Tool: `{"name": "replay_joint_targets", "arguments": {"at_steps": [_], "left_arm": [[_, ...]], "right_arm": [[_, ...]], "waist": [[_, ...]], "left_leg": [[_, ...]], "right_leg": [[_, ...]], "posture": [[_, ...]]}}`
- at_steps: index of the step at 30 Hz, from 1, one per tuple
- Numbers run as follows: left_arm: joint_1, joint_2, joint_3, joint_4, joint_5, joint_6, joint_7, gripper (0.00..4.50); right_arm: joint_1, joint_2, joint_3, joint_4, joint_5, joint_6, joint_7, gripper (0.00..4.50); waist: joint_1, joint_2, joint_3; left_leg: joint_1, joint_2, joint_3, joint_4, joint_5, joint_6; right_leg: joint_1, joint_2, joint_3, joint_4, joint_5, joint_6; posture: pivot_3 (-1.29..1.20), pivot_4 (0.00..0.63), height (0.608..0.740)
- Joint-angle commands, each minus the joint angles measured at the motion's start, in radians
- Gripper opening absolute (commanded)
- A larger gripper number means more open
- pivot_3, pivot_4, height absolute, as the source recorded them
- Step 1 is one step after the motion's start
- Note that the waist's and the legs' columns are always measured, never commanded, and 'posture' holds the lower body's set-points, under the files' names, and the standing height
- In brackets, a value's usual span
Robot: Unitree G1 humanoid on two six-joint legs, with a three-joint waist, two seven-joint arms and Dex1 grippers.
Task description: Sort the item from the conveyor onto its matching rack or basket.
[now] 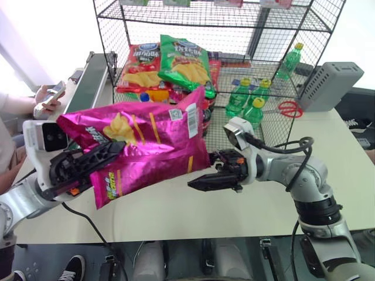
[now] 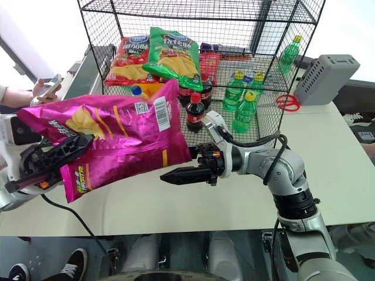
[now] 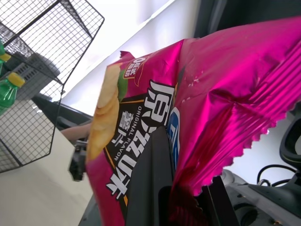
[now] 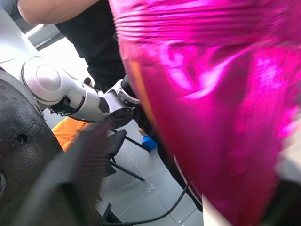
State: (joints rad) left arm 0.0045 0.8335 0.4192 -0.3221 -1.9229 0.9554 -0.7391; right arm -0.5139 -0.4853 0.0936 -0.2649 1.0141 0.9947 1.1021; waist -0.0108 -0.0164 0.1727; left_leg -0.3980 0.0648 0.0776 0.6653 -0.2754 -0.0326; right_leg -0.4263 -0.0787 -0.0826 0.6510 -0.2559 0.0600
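Observation:
The item, a glossy magenta-pink chip bag (image 1: 146, 140), hangs in the air over the table's front left, tilted with its barcode end up. My left gripper (image 1: 114, 149) is shut on its lower left part, one black finger lying across the bag's face (image 3: 150, 174). My right gripper (image 1: 196, 182) points left, just beneath the bag's lower right corner, and the bag's pink foil (image 4: 211, 103) looms close beside it. The black wire rack (image 1: 234, 17) stands behind the bag. The conveyor (image 1: 88, 82) runs along the rack's left side.
Inside the rack lie a red chip bag (image 1: 137, 67), a green chip bag (image 1: 184, 61), green bottles (image 1: 246, 99) and cola bottles (image 2: 195, 111). A grey ribbed box (image 1: 331, 85) stands at the right. A person's hand with a phone (image 1: 50, 96) is at the left.

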Motion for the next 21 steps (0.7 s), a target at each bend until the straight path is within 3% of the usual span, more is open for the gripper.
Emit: {"name": "replay_joint_targets", "arguments": {"at_steps": [1,2,4,8,11,18,21], "left_arm": [[0.008,-0.001,0.039,-0.008,0.052,-0.003,-0.012,0.0],[0.009,-0.006,0.04,-0.007,0.064,-0.007,-0.011,0.0],[0.005,-0.02,0.045,-0.003,0.092,-0.021,-0.013,0.0],[0.003,-0.022,0.061,0.01,0.178,-0.031,-0.02,0.0],[-0.009,-0.022,0.077,0.04,0.165,-0.026,-0.003,0.87],[0.001,-0.026,0.1,0.036,0.267,-0.035,-0.04,4.32],[0.008,-0.028,0.109,0.019,0.348,-0.062,-0.08,4.5]], "right_arm": [[-0.011,-0.001,-0.023,-0.027,0.029,-0.001,0.004,1.65],[-0.012,-0.001,-0.023,-0.027,0.025,-0.006,0.005,1.01],[-0.013,-0.008,-0.018,-0.028,0.016,-0.008,0.009,0.16],[-0.012,-0.006,-0.017,-0.023,-0.005,-0.028,0.008,0.05],[-0.011,-0.016,-0.018,-0.016,-0.033,-0.054,0.02,0.05],[0.011,-0.048,-0.034,-0.015,-0.079,-0.105,0.023,0.05],[0.037,-0.082,-0.077,-0.027,-0.131,-0.163,-0.011,0.05]], "waist": [[-0.001,0.0,0.0],[-0.002,0.0,0.0],[-0.001,0.0,0.0],[0.0,0.0,0.0],[-0.001,0.0,0.0],[0.0,0.0,0.0],[0.001,0.0,0.0]], "left_leg": [[0.0,0.0,0.0,0.0,0.0,0.0],[0.0,0.0,0.0,0.0,0.0,0.0],[0.0,0.0,0.0,0.0,0.0,0.0],[0.0,0.0,0.0,0.0,0.0,0.0],[0.0,0.0,0.0,0.0,0.0,0.0],[-0.001,0.0,0.0,0.0,0.0,0.0],[-0.001,0.0,0.0,0.0,0.0,0.0]], "right_leg": [[0.0,0.0,0.0,0.0,0.0,0.0],[0.0,0.0,0.0,0.0,0.0,0.0],[0.0,0.0,0.0,0.0,0.0,0.0],[0.0,0.0,0.0,0.0,0.0,0.0],[0.0,0.0,0.0,0.0,0.0,0.0],[-0.001,0.0,0.0,-0.001,0.0,0.0],[-0.001,0.0,0.0,-0.001,0.0,0.0]], "posture": [[0.0,0.15,0.74],[0.0,0.15,0.74],[0.0,0.15,0.74],[0.0,0.15,0.74],[0.0,0.15,0.74],[0.0,0.15,0.74],[0.0,0.15,0.74]]}}
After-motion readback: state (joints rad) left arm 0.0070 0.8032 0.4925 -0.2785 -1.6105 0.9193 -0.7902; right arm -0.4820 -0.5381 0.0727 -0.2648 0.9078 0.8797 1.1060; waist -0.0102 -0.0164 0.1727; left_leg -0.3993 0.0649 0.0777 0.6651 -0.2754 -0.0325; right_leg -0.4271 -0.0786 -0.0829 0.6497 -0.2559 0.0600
